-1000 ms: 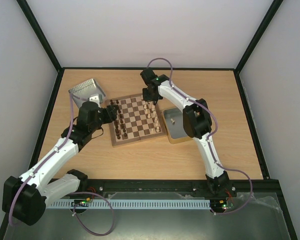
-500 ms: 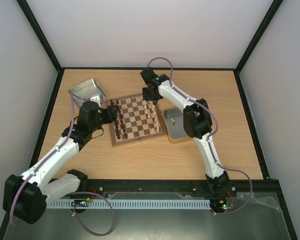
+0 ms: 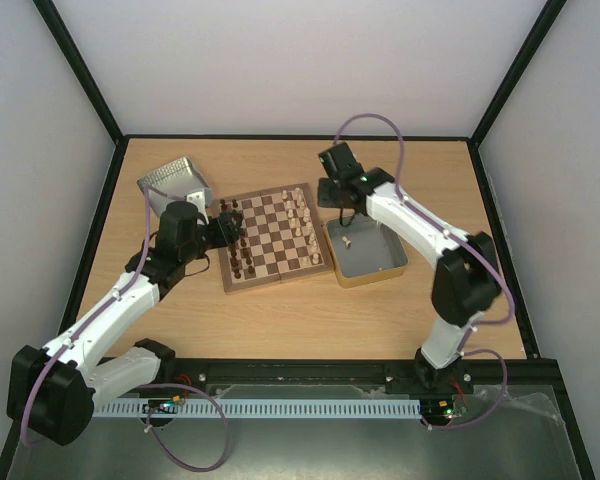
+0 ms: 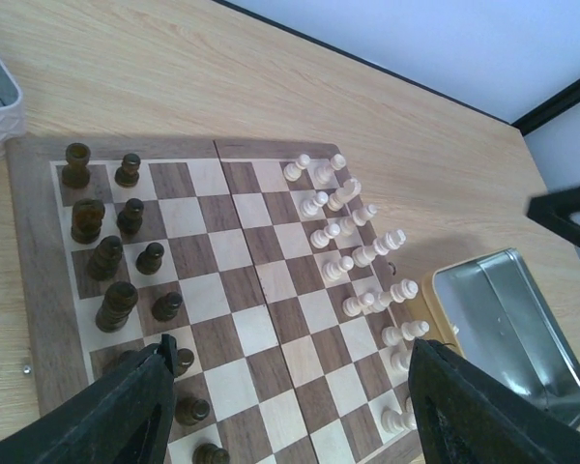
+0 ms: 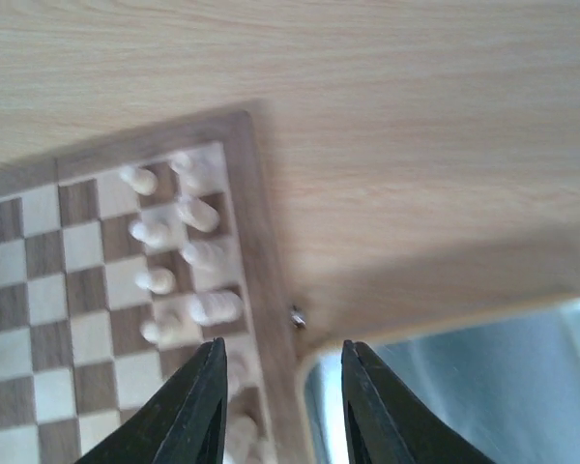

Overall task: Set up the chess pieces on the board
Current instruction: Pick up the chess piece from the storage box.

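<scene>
**Desk:** What fills the overhead frame?

**Arms:** One wooden table (image 3: 280,310), with one board (image 3: 273,237) at centre. There are two metal tins: a textured tin (image 3: 170,178) at upper left and a smooth tin (image 3: 375,257) just right of the board.

**Desk:** Your jaws?

**Arms:** Both pairs stand apart, gripping nothing. My left gripper (image 4: 290,372) hangs over the board's left edge. My right gripper (image 5: 282,353) hangs by the board's upper right corner, near the smooth tin.

**Desk:** The pieces?

**Arms:** The cream chess pieces (image 4: 336,268) stand in two files down the board's right side, and I make out at least a dozen. A lone cream piece (image 3: 347,241) lies in the smooth tin. The dark pieces (image 4: 106,258), at least eleven, line the left side.
</scene>
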### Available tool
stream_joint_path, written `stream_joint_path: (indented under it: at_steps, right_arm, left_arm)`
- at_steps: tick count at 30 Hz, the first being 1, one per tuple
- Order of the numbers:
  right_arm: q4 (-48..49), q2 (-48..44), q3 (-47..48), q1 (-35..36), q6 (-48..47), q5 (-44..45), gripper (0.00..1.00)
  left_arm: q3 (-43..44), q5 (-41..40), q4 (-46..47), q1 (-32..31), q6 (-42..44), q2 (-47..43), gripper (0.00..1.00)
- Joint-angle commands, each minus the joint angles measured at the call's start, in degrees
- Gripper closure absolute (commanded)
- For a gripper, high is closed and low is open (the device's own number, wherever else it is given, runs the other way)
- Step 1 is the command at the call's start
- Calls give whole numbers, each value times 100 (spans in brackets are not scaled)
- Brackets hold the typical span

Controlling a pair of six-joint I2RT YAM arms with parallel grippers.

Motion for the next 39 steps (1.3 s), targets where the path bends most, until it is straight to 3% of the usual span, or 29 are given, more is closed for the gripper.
stream_joint_path:
  at_steps: [1, 10, 19, 39]
  right_arm:
    - [418, -964, -1380, -129, 321, 448, 68]
    - [984, -1147, -3009, -410, 114, -181, 75]
    - [1248, -314, -2760, -453, -284, -295, 71]
    - [1186, 274, -2585, -458, -498, -101, 80]
  left_arm:
    - [67, 259, 164, 47, 0, 111, 32]
    - [219, 463, 217, 47, -33, 322, 32]
    - [246, 535, 190, 47, -69, 410, 33]
    - [238, 544, 190, 47, -44, 441, 33]
